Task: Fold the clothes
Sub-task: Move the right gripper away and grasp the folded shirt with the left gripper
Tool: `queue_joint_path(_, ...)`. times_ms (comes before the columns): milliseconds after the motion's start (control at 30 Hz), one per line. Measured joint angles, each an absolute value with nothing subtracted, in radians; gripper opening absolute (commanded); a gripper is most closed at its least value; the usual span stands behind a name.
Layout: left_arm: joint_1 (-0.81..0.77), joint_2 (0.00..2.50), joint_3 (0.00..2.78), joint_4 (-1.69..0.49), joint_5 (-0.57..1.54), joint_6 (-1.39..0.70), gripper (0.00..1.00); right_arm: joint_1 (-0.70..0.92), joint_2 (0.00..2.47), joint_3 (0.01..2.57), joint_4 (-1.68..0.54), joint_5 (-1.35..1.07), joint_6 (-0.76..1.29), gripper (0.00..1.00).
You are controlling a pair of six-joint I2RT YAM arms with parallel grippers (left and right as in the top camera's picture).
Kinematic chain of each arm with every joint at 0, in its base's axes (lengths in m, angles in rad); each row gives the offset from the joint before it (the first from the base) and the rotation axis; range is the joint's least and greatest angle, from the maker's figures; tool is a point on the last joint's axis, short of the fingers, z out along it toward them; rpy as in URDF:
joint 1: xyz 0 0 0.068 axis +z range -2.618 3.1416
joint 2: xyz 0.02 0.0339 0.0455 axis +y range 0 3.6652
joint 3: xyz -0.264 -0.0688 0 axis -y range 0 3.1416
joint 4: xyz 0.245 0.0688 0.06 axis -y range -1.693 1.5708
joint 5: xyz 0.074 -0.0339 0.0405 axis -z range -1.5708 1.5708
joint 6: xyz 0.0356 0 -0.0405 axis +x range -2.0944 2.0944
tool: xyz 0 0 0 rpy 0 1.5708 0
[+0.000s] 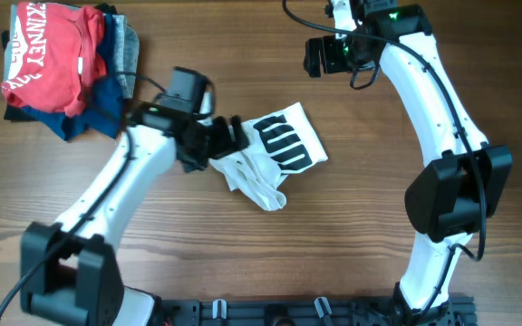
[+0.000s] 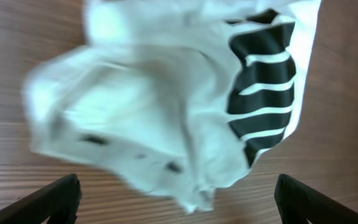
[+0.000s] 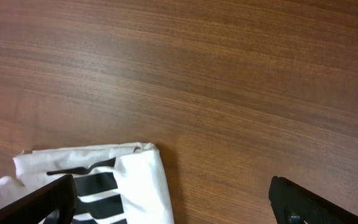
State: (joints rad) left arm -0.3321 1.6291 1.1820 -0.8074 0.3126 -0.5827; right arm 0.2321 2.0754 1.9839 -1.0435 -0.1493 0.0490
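Overhead, the brown wood-grain tabletop shows open wood along its near edge and right side. A heap of red, navy and grey garments fills the far-left corner. The crumpled white cotton T-shirt with black lettering sits mid-table, apart from the heap. The left gripper hovers over its left edge, jaws spread, empty. The right gripper hangs beyond its far corner, jaws released.
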Motion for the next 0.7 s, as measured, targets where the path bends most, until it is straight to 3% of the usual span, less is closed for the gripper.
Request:
queue_joint_path(333, -0.46, 1.811, 1.141, -0.641, 0.313, -0.8, 1.0, 0.233, 2.075, 1.984, -1.045, -0.149, 0.049, 1.0)
queue_joint_path(700, -0.305, 1.825, 1.137, -0.834, 0.304, -0.764, 1.0, 0.233, 2.075, 1.984, -1.045, -0.149, 0.048, 1.0)
